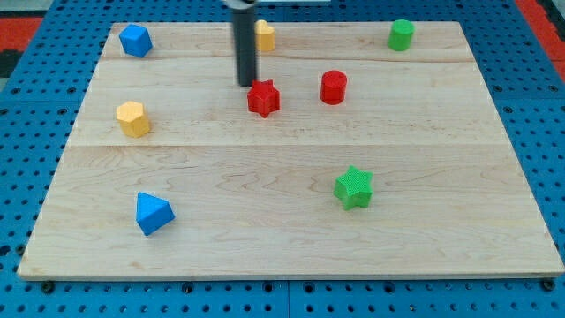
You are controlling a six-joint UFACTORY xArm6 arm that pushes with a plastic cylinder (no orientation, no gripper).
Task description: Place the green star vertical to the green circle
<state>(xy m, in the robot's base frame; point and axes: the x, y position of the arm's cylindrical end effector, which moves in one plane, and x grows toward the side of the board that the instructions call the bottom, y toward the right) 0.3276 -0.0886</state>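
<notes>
The green star lies on the wooden board at the lower right of centre. The green circle, a short cylinder, stands near the view's top right corner of the board. My tip is at the upper middle, just left of and touching or nearly touching the red star. The tip is far from the green star, up and to the left of it.
A red cylinder stands right of the red star. A yellow block sits behind the rod at the top. A blue block is at top left, a yellow hexagon at left, a blue block at lower left.
</notes>
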